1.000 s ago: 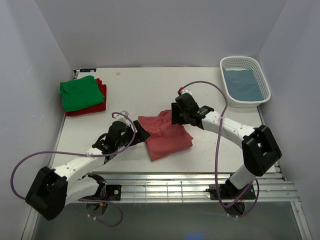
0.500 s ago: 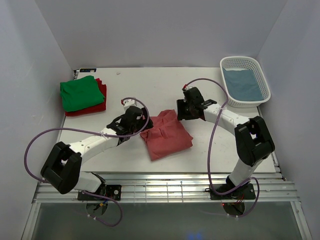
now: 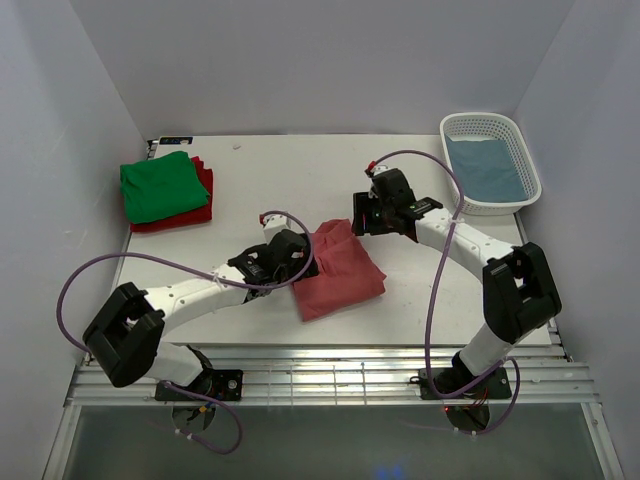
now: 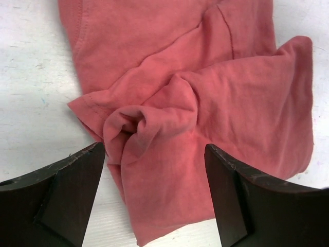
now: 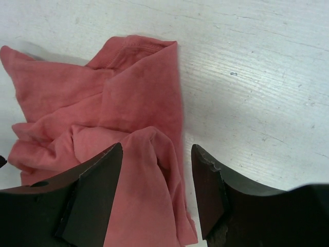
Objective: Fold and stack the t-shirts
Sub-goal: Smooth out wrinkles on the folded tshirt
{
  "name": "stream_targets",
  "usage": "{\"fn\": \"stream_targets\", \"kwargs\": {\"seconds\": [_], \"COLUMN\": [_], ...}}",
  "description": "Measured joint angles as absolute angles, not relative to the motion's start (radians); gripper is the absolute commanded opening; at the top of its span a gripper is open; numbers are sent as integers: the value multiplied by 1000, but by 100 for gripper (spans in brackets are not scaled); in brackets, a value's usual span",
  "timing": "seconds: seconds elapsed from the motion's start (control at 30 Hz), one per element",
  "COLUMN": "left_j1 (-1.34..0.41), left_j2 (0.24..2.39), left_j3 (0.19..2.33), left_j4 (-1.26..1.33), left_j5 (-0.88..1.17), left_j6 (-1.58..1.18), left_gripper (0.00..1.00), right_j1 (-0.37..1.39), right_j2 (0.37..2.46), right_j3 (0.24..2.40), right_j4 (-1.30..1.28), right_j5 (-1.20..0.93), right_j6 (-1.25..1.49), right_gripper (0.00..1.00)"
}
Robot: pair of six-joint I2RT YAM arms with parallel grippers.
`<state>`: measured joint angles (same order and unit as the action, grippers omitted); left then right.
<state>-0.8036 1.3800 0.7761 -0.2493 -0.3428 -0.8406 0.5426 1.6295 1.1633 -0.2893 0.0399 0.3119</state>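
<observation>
With the left gripper (image 4: 153, 157) and right gripper (image 5: 157, 154) both spread empty over the rumpled pinkish-red cotton t-shirt (image 3: 340, 280) mid-table, closing on its bunched folds could grab several layers and skew it.

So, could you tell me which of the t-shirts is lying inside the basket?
The grey-blue shirt, in the white basket; the green shirt sits on the dark red shirt far left, the pinkish-red shirt mid-table.

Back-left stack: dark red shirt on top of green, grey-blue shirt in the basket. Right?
Not quite. The top external view shows the green shirt on top of the dark red shirt. The grey-blue shirt does lie in the basket.
</observation>
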Motion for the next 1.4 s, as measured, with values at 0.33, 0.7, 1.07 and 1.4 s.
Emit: {"fn": "stream_targets", "kwargs": {"seconds": [0.33, 0.7, 1.07, 1.4], "left_j1": [-804, -804, -804, -805], "left_j2": [1430, 1501, 1489, 1320], "left_j3": [776, 790, 816, 816], "left_j4": [-257, -238, -242, -308], "left_j5": [-372, -379, -415, -485], "left_j6": [-857, -852, -849, -866], "left_gripper": [88, 69, 23, 20], "right_j1": [543, 543, 543, 544], "right_j2": [1640, 1688, 1689, 1628], "right_j3": [1140, 1110, 1110, 1179], "right_j4": [-268, -261, -261, -303], "right_j5": [-68, -135, -164, -159], "right_j6": [330, 337, 339, 332], "right_gripper": [61, 44, 8, 8]}}
